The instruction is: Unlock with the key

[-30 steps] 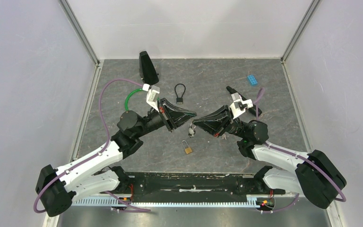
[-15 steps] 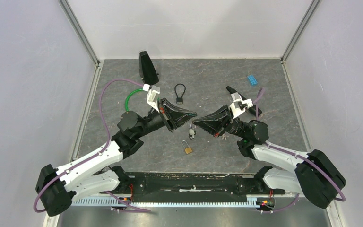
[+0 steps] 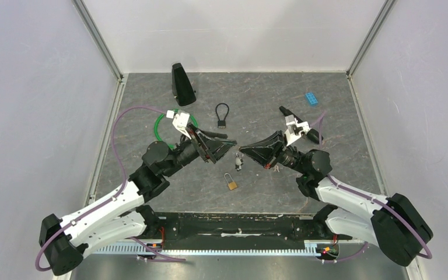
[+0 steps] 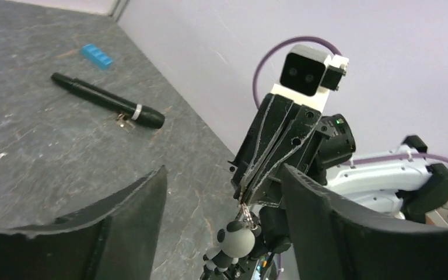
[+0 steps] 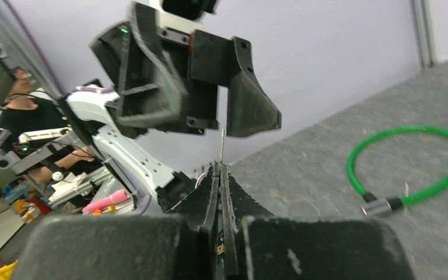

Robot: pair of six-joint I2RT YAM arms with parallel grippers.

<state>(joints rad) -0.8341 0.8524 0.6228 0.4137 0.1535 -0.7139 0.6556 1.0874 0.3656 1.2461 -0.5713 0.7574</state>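
Two grippers face tip to tip: the right gripper is clamped on the thin silver metal key (a round panda charm dangles under it), probably offering it for a better hold. The left gripper stands apart, empty. The small brass padlock lies on the grey table nearby.

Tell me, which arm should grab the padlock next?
Left. Its gripper is open and empty, above the padlock, while the right gripper is shut on the key.
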